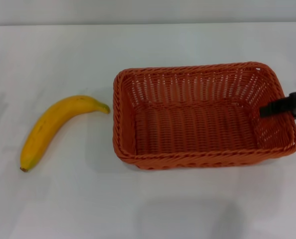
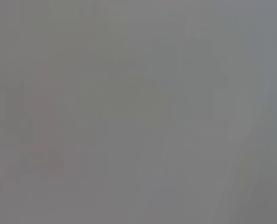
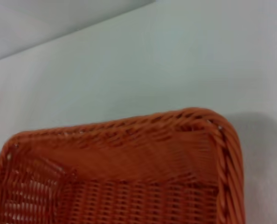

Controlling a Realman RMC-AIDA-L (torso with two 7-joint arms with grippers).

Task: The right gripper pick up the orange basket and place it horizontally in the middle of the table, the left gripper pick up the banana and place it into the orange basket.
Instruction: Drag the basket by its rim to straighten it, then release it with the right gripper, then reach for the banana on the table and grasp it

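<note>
The orange basket (image 1: 203, 117) sits mid-desk (image 1: 63, 209), the banana (image 1: 56, 127) to its left. The right end effector (image 1: 277, 107), cut off at the edge, reaches over its right rim; grip unclear. The left end effector is hidden.

Only a small part of the robot showed, at the right edge of the head view: the right gripper (image 1: 281, 106), a matte black piece. One slim, flat-sided finger (image 1: 273, 108) tapered toward the left, widening into a blockier black body (cut off by the frame's edge). No cables, screws or markings could be made out on it.
</note>
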